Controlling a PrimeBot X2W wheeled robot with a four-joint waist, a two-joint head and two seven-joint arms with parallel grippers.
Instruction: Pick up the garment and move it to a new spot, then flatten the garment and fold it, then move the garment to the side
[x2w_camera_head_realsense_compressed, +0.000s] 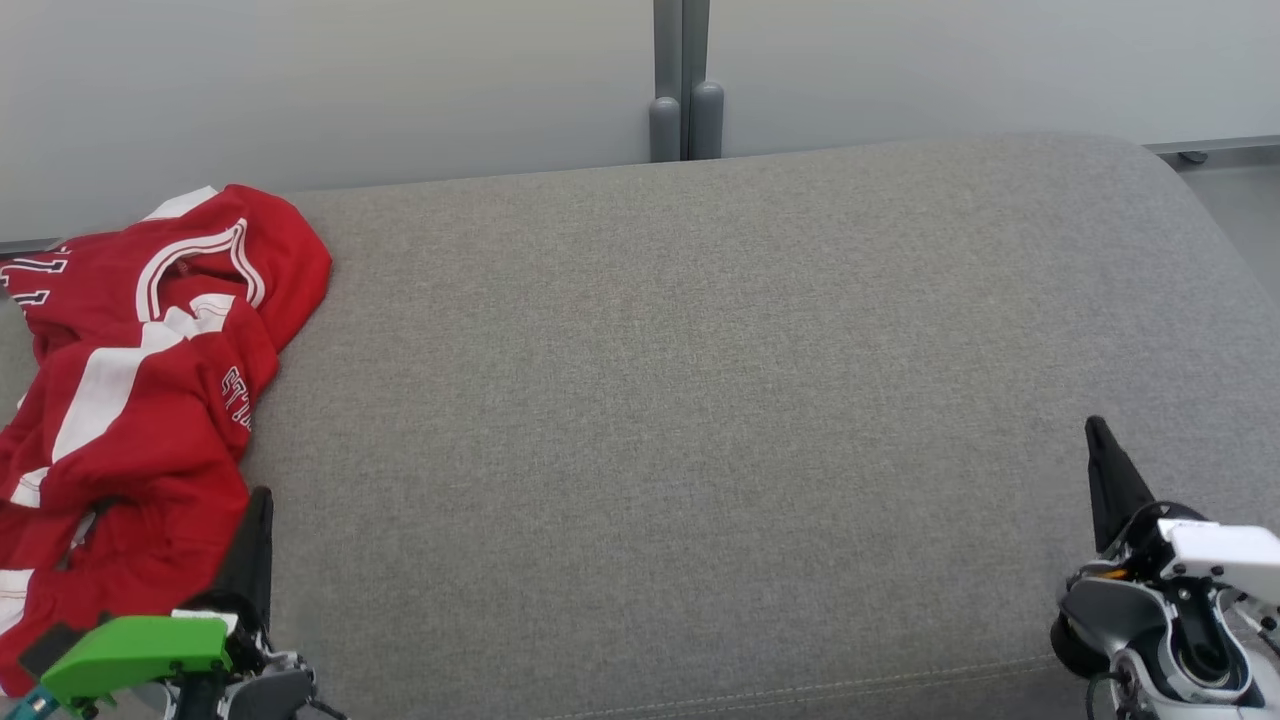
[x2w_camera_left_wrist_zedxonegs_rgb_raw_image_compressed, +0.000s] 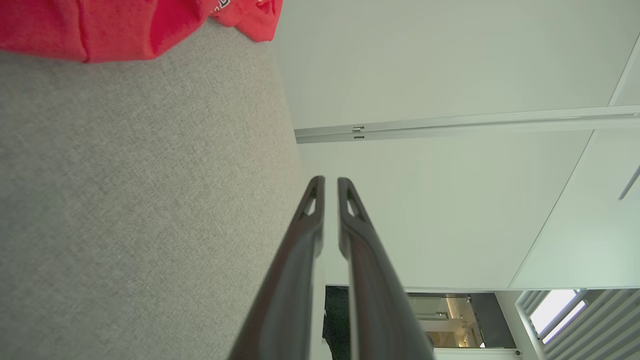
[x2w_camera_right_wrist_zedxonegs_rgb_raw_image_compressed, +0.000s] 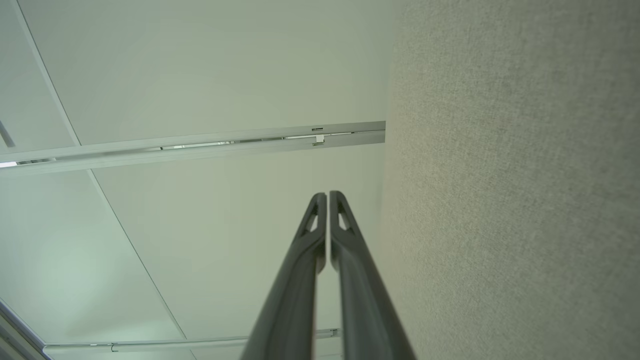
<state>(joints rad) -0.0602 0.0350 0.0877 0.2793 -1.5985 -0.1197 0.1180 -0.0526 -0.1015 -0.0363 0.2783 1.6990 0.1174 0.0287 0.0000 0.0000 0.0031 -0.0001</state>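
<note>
My left gripper (x2w_camera_left_wrist_zedxonegs_rgb_raw_image_compressed: 330, 186) hovered at the near left of the grey cushion (x2w_camera_head_realsense_compressed: 700, 400), jaws all but pressed together and empty, just beside the crumpled red jersey (x2w_camera_head_realsense_compressed: 130, 400) heaped at the cushion's left end. My right gripper (x2w_camera_right_wrist_zedxonegs_rgb_raw_image_compressed: 327, 196) was at the near right, jaws pressed together, empty, well apart from the jersey.

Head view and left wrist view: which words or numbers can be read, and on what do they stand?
Digits on the garment, top left: upside down, cut by the frame; perhaps "11", unsure.
Letters on its right fold: sideways, creased; unreadable.
Lettering, left wrist view: cut off; unreadable.
No other text.
</note>
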